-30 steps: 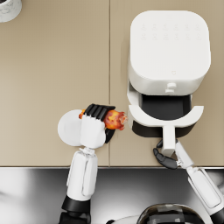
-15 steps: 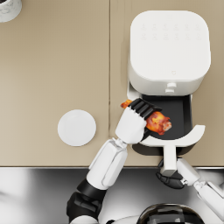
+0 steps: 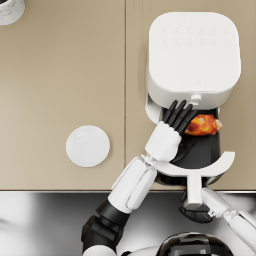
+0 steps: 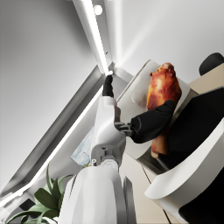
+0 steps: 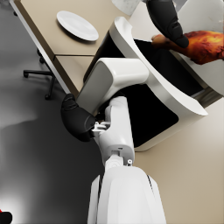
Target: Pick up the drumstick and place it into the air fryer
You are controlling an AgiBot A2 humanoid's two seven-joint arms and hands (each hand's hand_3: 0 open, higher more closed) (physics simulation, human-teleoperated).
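Head view shows the left hand (image 3: 176,120) reaching over the pulled-out drawer (image 3: 200,167) of the white air fryer (image 3: 192,55), which stands toward the counter's right side with its drawer jutting past the counter's near edge. The drumstick (image 3: 201,125) is at the tips of the dark fingers (image 3: 181,111), just beyond them toward the drawer's right side, above the black basket floor and close under the fryer body. From the left wrist view, the drumstick (image 4: 162,94) stands nearly on end, with one dark finger (image 4: 151,122) across its lower part and another finger (image 4: 107,86) pointing straight out, away from the meat; so the hand has opened and let go of it. The right wrist view catches a fingertip (image 5: 168,24) lying over the near end of the drumstick (image 5: 203,43), above the open drawer. The right hand (image 5: 78,120) clasps the drawer's white handle (image 5: 111,81) from below the counter edge. A round white plate (image 3: 88,146) sits on the beige counter (image 3: 60,75) near its front edge, well left of the fryer. A pale cup (image 3: 9,9) shows at the far left corner.
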